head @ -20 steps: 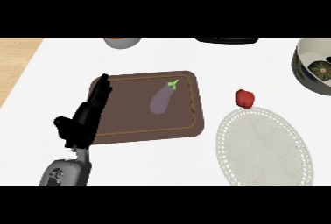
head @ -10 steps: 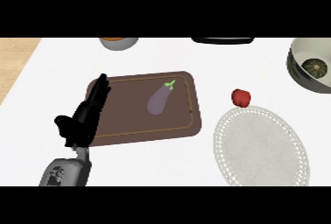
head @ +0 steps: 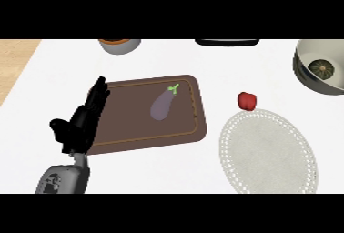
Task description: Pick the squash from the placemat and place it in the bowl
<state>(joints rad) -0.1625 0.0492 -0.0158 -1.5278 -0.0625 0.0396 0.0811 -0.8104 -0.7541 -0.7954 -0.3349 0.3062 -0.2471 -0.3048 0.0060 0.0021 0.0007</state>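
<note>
Squash (head: pixel 322 69) down in the bowl (head: pixel 309 84), top right corner: dark green, round, ribbed, lying on the pale inside, close to the view's right edge. Bowl grey, cut off by that edge, well apart from everything else on the white counter (head: pixel 255 63).

Over to the placemat (head: pixel 269 152) now: round, pale, lacy at the rim, lower right. Just beside its upper left rim, a small red pepper (head: pixel 246 100), upright; touching the mat or only close to it, hard to tell.

Centre left, a brown cutting board (head: pixel 134 132) with rounded corners, set a little askew. On it, toward the upper right, a purple eggplant (head: pixel 163 103), green stem pointing up and to the right.

Left hand (head: pixel 79 125) at the board's left edge: black, open, fingers (head: pixel 98 93) straight and close together, pointing up the view, thumb (head: pixel 59 126) sticking out to the left. Holding nothing. Overlapping the board's left border; cannot tell whether touching it or hovering above. Grey forearm (head: pixel 63 179) below, coming in from the lower edge.

Along the top edge: a grey cup (head: pixel 119 45) with something orange inside, partly cut off, and further right a dark flat thing (head: pixel 227 42), mostly out of frame. Far left, a strip of light wood (head: pixel 15 59) beside the counter.
</note>
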